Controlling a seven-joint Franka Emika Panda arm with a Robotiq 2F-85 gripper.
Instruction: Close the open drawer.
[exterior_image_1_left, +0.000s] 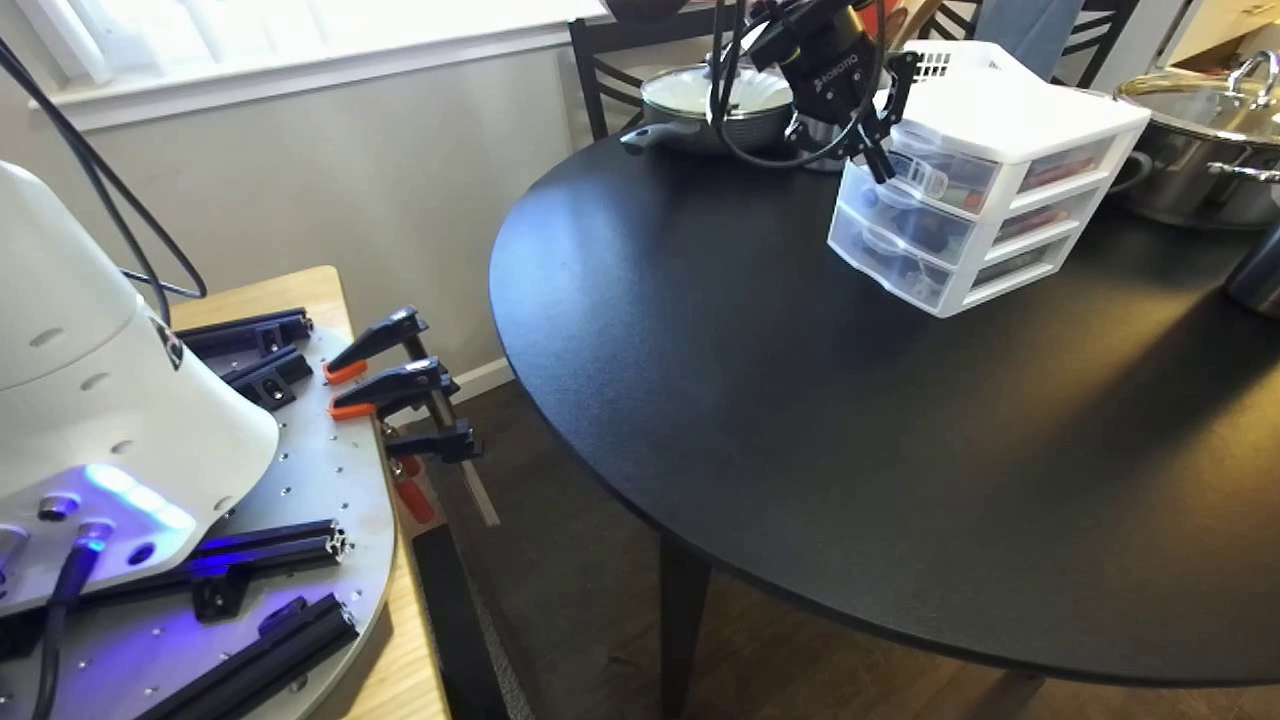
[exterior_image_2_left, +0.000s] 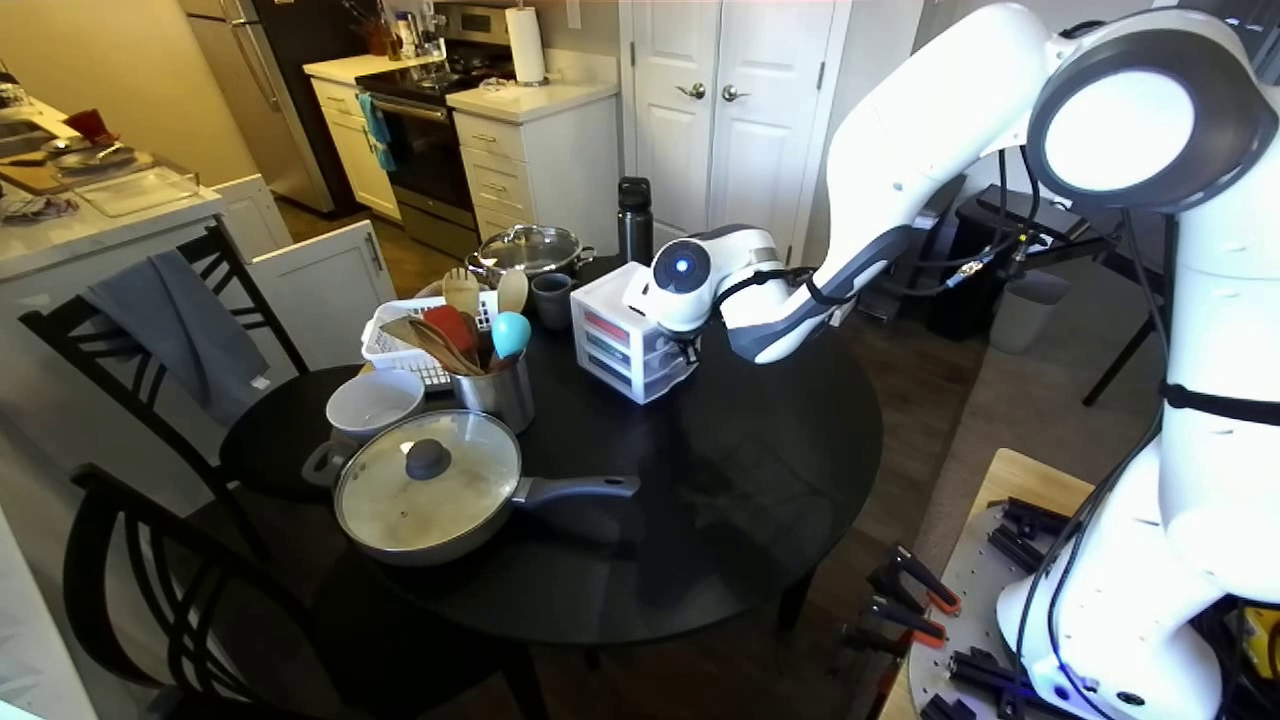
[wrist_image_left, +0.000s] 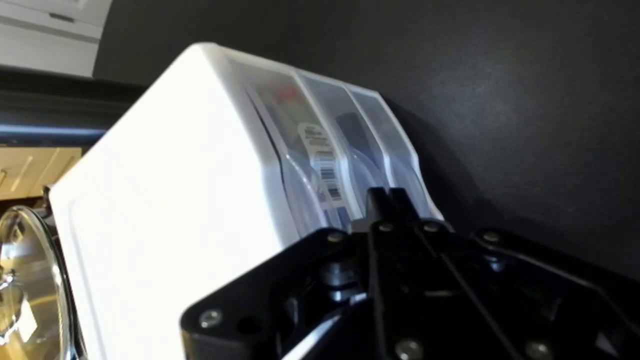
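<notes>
The white-framed organizer with three clear drawers stands on the black table; it also shows in an exterior view and the wrist view. Its top drawer is translucent, with red, white and blue items and a barcode label inside, seen in the wrist view. Its front looks about flush with the two drawers below, with a thin dark line under the organizer's top. My gripper is in front of the drawer fronts. In the wrist view its fingertips are together and empty; whether they touch a drawer is unclear.
A lidded pan, a steel utensil holder and a white basket stand on the black table. A steel pot, a grey mug and a dark bottle stand near the organizer.
</notes>
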